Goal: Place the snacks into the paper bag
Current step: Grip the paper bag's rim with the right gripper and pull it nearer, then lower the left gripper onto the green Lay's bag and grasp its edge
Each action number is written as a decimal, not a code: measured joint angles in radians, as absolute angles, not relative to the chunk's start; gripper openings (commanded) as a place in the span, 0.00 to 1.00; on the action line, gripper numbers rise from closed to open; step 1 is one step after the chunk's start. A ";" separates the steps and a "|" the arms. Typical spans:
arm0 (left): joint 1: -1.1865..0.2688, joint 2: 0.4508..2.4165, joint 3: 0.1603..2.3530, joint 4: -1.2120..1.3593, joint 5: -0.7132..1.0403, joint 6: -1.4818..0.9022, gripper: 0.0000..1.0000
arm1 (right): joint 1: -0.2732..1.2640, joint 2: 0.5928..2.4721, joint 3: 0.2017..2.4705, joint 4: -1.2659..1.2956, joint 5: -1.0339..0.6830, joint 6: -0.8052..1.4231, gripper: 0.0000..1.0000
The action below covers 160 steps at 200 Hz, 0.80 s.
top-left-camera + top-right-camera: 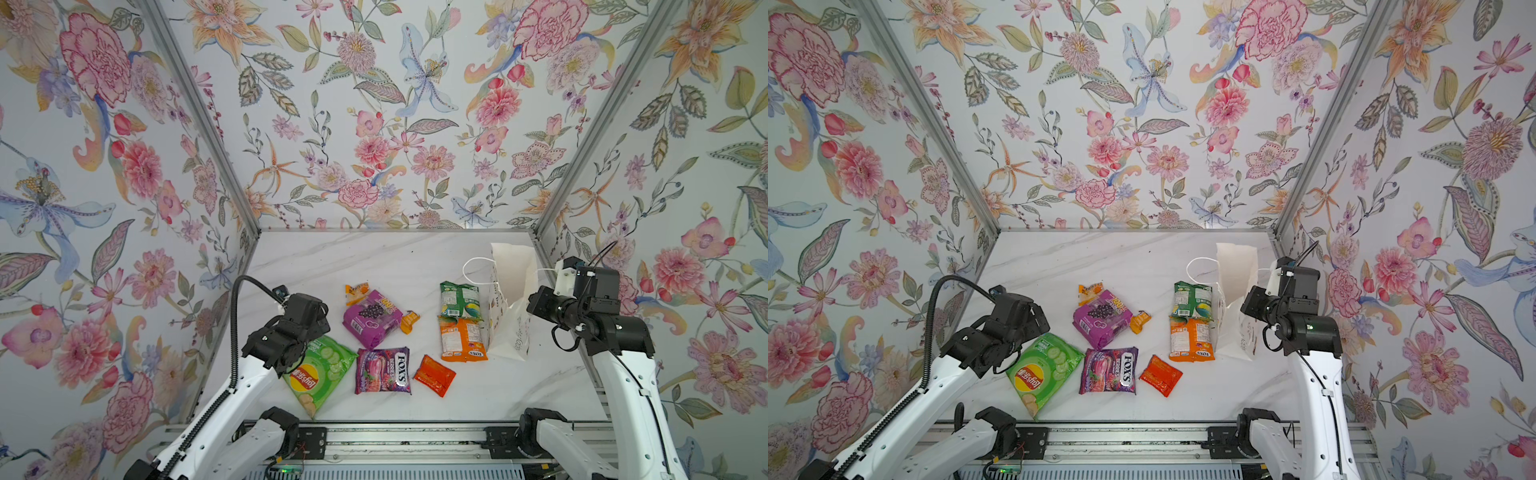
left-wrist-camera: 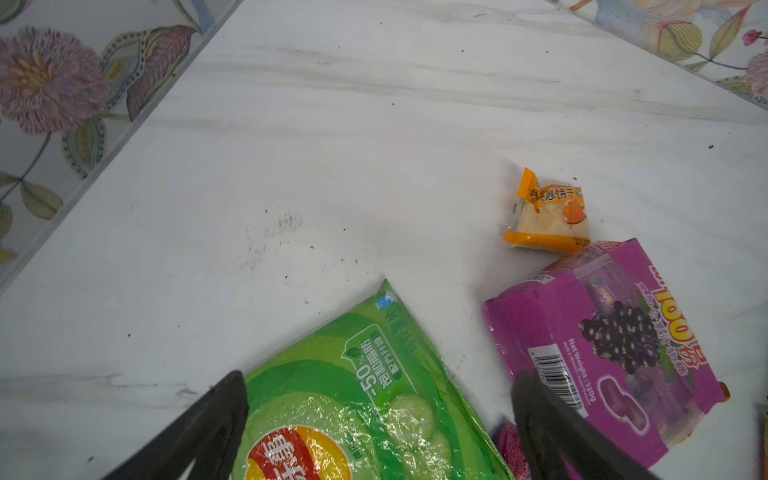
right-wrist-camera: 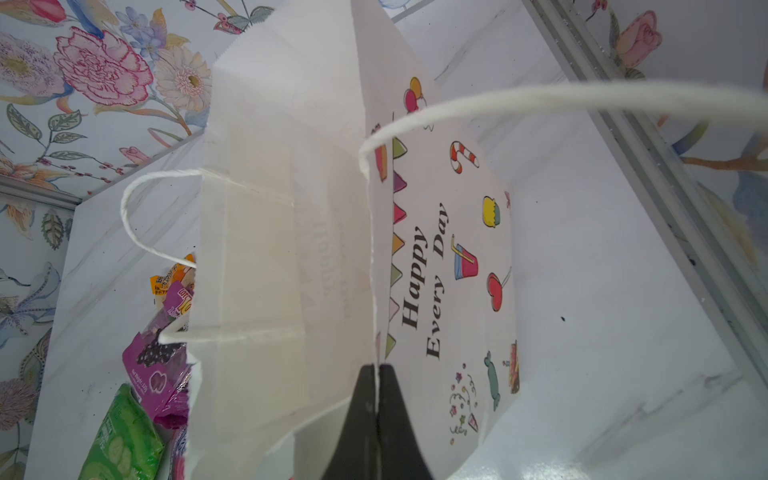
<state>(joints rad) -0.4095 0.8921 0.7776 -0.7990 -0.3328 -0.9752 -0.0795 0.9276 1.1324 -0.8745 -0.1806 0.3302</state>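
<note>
the right hand [image 3: 376, 374] is clamped shut on the top edge of the white paper gift bag [image 1: 513, 286], which stands at the right of the marble counter [image 1: 353, 257] beside scattered glossy snack packets [image 1: 382, 370], while the left hand [image 2: 378, 380] hangs wide open over the light green lay's crisp packet [image 1: 326, 368].

Your white, grey-veined marble surface [image 1: 374, 257] lies under the left pincer [image 2: 378, 376] and right pincer [image 3: 376, 368]. Flower-printed wallpaper walls [image 1: 374, 124] stand beyond and beside them, joined by grey aluminium corner posts [image 1: 202, 116]. Light is soft, even.
</note>
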 measured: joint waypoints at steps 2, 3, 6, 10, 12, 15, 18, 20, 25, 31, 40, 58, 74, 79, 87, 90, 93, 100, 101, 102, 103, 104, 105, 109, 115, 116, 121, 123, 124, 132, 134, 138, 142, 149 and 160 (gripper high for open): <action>-0.407 0.887 0.769 -0.805 -0.331 -0.986 0.99 | -0.080 0.927 1.132 -0.874 -0.181 0.331 0.00; -0.406 0.884 0.764 -0.809 -0.329 -0.994 0.99 | -0.080 0.926 1.131 -0.873 -0.182 0.331 0.00; -0.403 0.879 0.752 -0.816 -0.328 -1.007 0.99 | -0.080 0.925 1.130 -0.873 -0.184 0.334 0.00; -0.401 0.871 0.735 -0.826 -0.327 -1.027 0.99 | -0.080 0.925 1.129 -0.873 -0.187 0.336 0.00; -0.400 0.868 0.726 -0.830 -0.326 -1.037 0.99 | -0.080 0.925 1.129 -0.872 -0.188 0.337 0.00; -0.398 0.863 0.715 -0.837 -0.325 -1.049 0.99 | -0.080 0.925 1.128 -0.872 -0.191 0.337 0.00; -0.398 0.856 0.701 -0.842 -0.325 -1.066 1.00 | -0.080 0.925 1.127 -0.870 -0.195 0.340 0.00; -0.398 0.852 0.693 -0.846 -0.324 -1.074 1.00 | -0.080 0.925 1.126 -0.869 -0.197 0.341 0.00; -0.398 0.841 0.675 -0.855 -0.323 -1.097 0.99 | -0.080 0.925 1.124 -0.865 -0.203 0.342 0.00; -0.398 0.828 0.654 -0.866 -0.322 -1.126 0.99 | -0.080 0.925 1.122 -0.864 -0.207 0.345 0.00; -0.397 0.810 0.626 -0.874 -0.321 -1.163 0.99 | -0.080 0.925 1.118 -0.860 -0.211 0.348 0.00; -0.397 0.790 0.575 -0.873 -0.318 -1.228 0.99 | -0.078 0.925 1.113 -0.852 -0.212 0.355 0.00; -0.397 0.781 0.528 -0.864 -0.314 -1.275 0.99 | -0.068 0.925 1.113 -0.847 -0.201 0.357 0.00; -0.397 0.779 0.511 -0.858 -0.309 -1.291 0.99 | -0.064 0.925 1.113 -0.847 -0.198 0.357 0.00; -0.397 0.774 0.484 -0.846 -0.299 -1.312 0.99 | -0.058 0.925 1.113 -0.847 -0.197 0.357 0.00; -0.397 0.773 0.475 -0.843 -0.294 -1.320 0.99 | -0.057 0.925 1.113 -0.847 -0.196 0.358 0.00; -0.397 0.771 0.464 -0.840 -0.291 -1.328 0.99 | -0.054 0.925 1.113 -0.847 -0.194 0.358 0.00; -0.397 0.768 0.445 -0.832 -0.283 -1.345 0.99 | -0.052 0.925 1.113 -0.847 -0.194 0.360 0.00; -0.397 0.768 0.443 -0.831 -0.282 -1.345 0.99 | -0.052 0.925 1.113 -0.847 -0.194 0.360 0.00; -0.397 0.767 0.439 -0.829 -0.280 -1.349 0.99 | -0.051 0.925 1.113 -0.847 -0.194 0.360 0.00; -0.397 0.767 0.437 -0.828 -0.279 -1.351 0.99 | -0.051 0.925 1.113 -0.847 -0.194 0.360 0.00; -0.397 0.767 0.435 -0.826 -0.279 -1.352 0.99 | -0.051 0.925 1.113 -0.847 -0.194 0.360 0.00; -0.397 0.766 0.431 -0.824 -0.276 -1.353 0.99 | -0.050 0.925 1.113 -0.847 -0.194 0.360 0.00; -0.397 0.764 0.419 -0.817 -0.270 -1.360 0.99 | -0.049 0.925 1.113 -0.847 -0.192 0.360 0.00; -0.397 0.759 0.403 -0.805 -0.263 -1.369 0.99 | -0.047 0.925 1.113 -0.847 -0.191 0.360 0.00; -0.396 0.759 0.401 -0.804 -0.262 -1.370 0.99 | -0.047 0.925 1.113 -0.847 -0.191 0.360 0.00; -0.396 0.755 0.388 -0.792 -0.257 -1.374 0.99 | -0.045 0.925 1.113 -0.847 -0.191 0.360 0.00; -0.396 0.754 0.382 -0.788 -0.252 -1.378 0.99 | -0.045 0.925 1.113 -0.847 -0.192 0.360 0.00; -0.396 0.753 0.381 -0.786 -0.252 -1.377 0.99 | -0.045 0.925 1.113 -0.847 -0.192 0.360 0.00; -0.395 0.751 0.360 -0.762 -0.239 -1.381 0.99 | -0.043 0.925 1.113 -0.846 -0.193 0.360 0.00; -0.395 0.750 0.355 -0.755 -0.237 -1.382 0.99 | -0.043 0.925 1.113 -0.846 -0.194 0.360 0.00; -0.395 0.749 0.345 -0.740 -0.233 -1.384 0.99 | -0.042 0.925 1.113 -0.846 -0.195 0.360 0.00; -0.394 0.749 0.337 -0.727 -0.229 -1.386 0.99 | -0.042 0.925 1.113 -0.846 -0.196 0.360 0.00; -0.394 0.750 0.325 -0.699 -0.224 -1.386 0.99 | -0.041 0.925 1.113 -0.845 -0.199 0.360 0.00; -0.392 0.752 0.318 -0.647 -0.220 -1.387 0.99 | -0.041 0.925 1.113 -0.844 -0.203 0.360 0.00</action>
